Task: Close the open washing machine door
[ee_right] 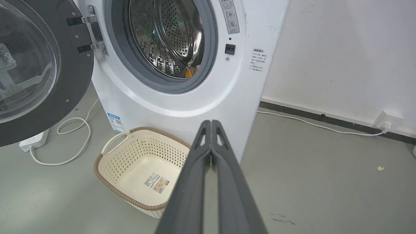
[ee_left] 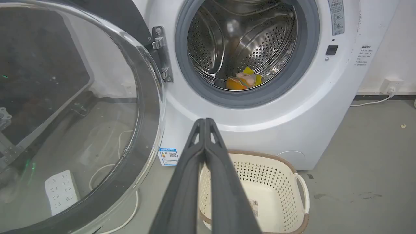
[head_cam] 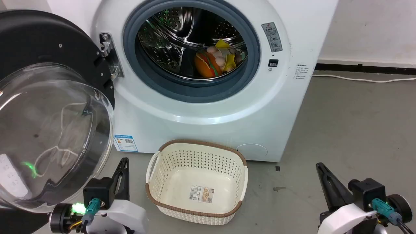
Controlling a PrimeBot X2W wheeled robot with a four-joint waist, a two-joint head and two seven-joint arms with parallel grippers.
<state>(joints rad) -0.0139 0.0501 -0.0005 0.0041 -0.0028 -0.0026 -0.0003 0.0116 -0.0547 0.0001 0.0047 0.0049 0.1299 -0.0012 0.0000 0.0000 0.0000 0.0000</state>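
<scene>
Right, both claws are low over the grey floor [head_cam: 341, 130]. The left gripper [ee_left: 205, 122] has its two fingers pressed together on nothing, and the right gripper [ee_right: 211, 123] is the same, sealed tip to tip. Just ahead, between them, sits the cream laundry basket [head_cam: 198, 143]. Close on the left claw's left, the washing machine door [head_cam: 55, 113] hangs wide open on its metal hinge [head_cam: 109, 55], glass bowl bulging out. Beyond the claws: the white washing machine [head_cam: 195, 110], its grey gasket [head_cam: 191, 94], and orange and yellow toys [head_cam: 214, 61] in the steel drum [head_cam: 169, 35].
</scene>
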